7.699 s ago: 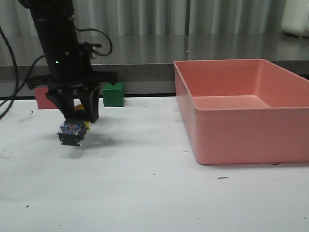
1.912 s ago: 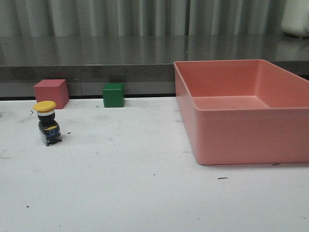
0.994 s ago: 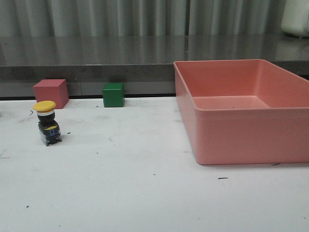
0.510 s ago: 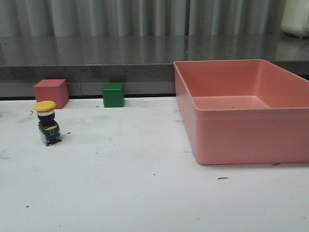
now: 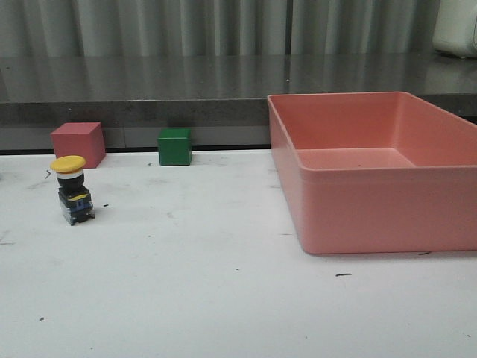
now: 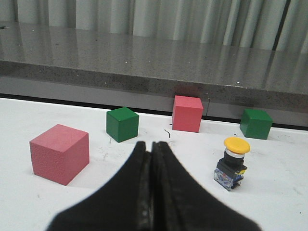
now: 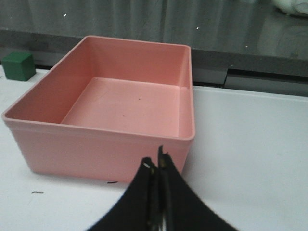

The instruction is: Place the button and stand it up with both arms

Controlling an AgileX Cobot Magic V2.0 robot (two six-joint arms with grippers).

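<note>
The button (image 5: 73,191) stands upright on the white table at the far left, yellow cap up, dark base with blue bits down. It also shows in the left wrist view (image 6: 233,159), standing free. My left gripper (image 6: 149,144) is shut and empty, well back from the button, which is off to one side of it. My right gripper (image 7: 157,162) is shut and empty, well back from the near wall of the pink bin. Neither arm shows in the front view.
A large pink bin (image 5: 298,179) takes up the right of the table, empty inside (image 7: 101,65). A red cube (image 5: 77,143) and a green cube (image 5: 175,146) sit at the back left. The left wrist view shows another red cube (image 6: 60,153) and green cube (image 6: 122,123).
Earlier my left gripper held the button above the table; now the button stands alone and the arm is gone from the front view. Nothing on the table has moved over the last two seconds.
</note>
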